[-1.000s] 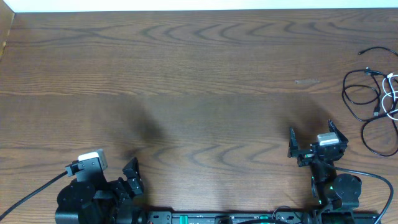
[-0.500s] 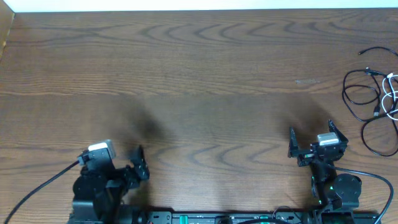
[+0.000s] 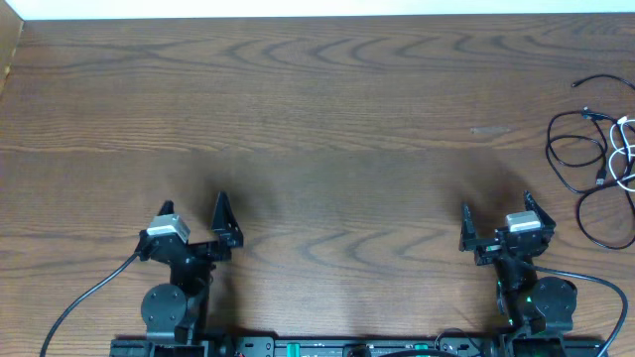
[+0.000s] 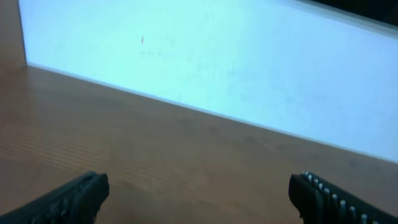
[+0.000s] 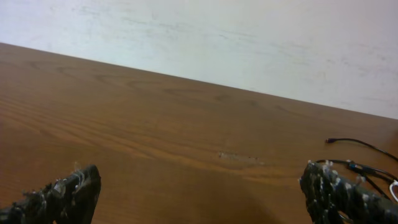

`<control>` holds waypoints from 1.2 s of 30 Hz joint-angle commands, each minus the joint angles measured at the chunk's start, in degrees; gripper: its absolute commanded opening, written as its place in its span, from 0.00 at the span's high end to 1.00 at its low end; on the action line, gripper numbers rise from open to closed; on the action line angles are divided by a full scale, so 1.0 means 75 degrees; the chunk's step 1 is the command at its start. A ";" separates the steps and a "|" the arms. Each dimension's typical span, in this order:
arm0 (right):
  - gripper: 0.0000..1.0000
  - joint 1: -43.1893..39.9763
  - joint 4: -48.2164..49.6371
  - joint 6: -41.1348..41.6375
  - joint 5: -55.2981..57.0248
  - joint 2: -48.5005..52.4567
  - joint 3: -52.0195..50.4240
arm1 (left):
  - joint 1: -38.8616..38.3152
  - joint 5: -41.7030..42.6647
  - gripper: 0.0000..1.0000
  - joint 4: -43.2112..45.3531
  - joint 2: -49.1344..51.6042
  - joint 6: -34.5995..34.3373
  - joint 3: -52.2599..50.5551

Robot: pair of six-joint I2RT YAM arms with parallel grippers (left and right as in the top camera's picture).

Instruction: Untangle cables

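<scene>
Table [image 3: 317, 119]: bare brown wood grain fills the overhead view, running out on every side of the right gripper.
White wall [image 4: 217, 62]: pale band along the table's far edge, well beyond the right gripper.
Left gripper [image 3: 193, 213]: well apart from the right gripper, on its left, at about the same depth. Jaws spread wide with nothing between them; its own camera shows only wood and wall between the fingers [image 4: 93, 190].
Right gripper [image 3: 496, 208]: near the table's front edge, jaws spread and empty, pointing across the table.
Cables [image 3: 602, 167]: ahead and to the right of the right gripper, apart from it. Several thin black loops overlap, with one white cord [image 3: 625, 149] threaded through.
Plug ends: small dark tips beyond the right gripper, one on a stray strand [image 5: 333, 140] lying by itself.
Risk: the loops cross each other, so pinching two strands at once would likely drag the whole bundle and tighten it. Only the right arm is close to the cables, and a pull toward the right could take them off the table.
Hidden: the bundle is cut off by the overhead frame's right edge. In the right wrist view a finger covers part of it. Which strand lies on top at each crossing is too fine to tell.
</scene>
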 commanded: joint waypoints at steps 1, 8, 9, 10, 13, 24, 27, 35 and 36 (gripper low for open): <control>0.01 -0.0052 -0.0026 -0.0087 -0.0050 -0.0041 -0.0009 | 0.0047 -0.0134 0.02 0.1064 -0.0064 0.0694 -0.0484; 0.01 -0.0052 -0.0026 -0.0087 -0.0050 -0.0038 -0.0009 | 0.0047 -0.0761 0.02 0.1635 -0.0064 0.1207 -0.1055; 0.01 -0.0052 -0.0029 -0.0087 -0.0050 -0.0038 -0.0009 | 0.0047 -0.0799 0.02 0.1233 -0.0067 0.1311 -0.1055; 0.01 -0.0052 -0.0026 -0.0087 -0.0050 -0.0038 -0.0009 | 0.0047 -0.0819 0.02 0.0918 -0.0067 0.1309 -0.1055; 0.01 -0.0052 -0.0029 -0.0087 -0.0050 -0.0038 -0.0009 | 0.0047 -0.0688 0.02 0.0137 -0.0067 0.1300 -0.1055; 0.01 -0.0052 -0.0026 -0.0087 -0.0050 -0.0038 -0.0009 | 0.0047 -0.0385 0.02 -0.0128 -0.0061 0.1364 -0.1052; 0.01 -0.0052 -0.0029 -0.0087 -0.0050 -0.0038 -0.0009 | 0.0047 -0.0385 0.02 -0.0128 -0.0047 0.1364 -0.1052; 0.01 -0.0052 -0.0029 -0.0085 -0.0050 -0.0038 -0.0009 | 0.0047 -0.0385 0.02 -0.0128 -0.0047 0.1364 -0.1052; 0.01 -0.0052 -0.0029 -0.0087 -0.0050 -0.0038 -0.0009 | 0.0047 -0.0385 0.02 -0.0128 -0.0047 0.1364 -0.1052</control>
